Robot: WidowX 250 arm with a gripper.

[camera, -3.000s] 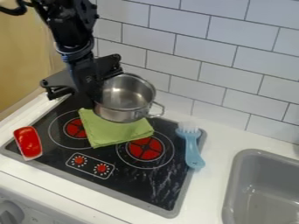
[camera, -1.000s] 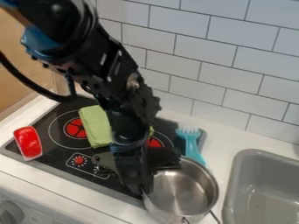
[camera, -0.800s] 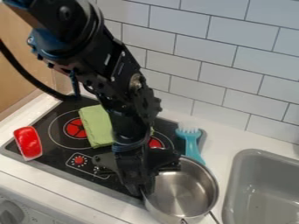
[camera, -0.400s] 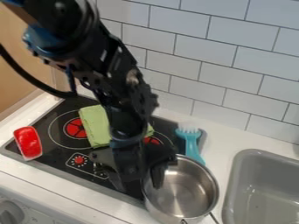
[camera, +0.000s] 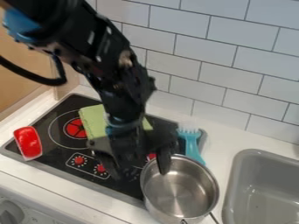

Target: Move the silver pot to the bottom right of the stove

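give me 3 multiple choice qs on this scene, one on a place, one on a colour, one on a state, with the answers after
1. Where does the turquoise utensil lie?
A) in the sink
B) at the right edge of the stove
C) flat against the tiles

2. What colour is the cloth?
A) green
B) orange
C) purple

3. How does the silver pot stand?
A) upside down
B) on its side
C) upright

1: B, its bristled end is at the stove's right corner.
2: A, its folded surface is light green.
3: C, its open top faces up and shows the inside.
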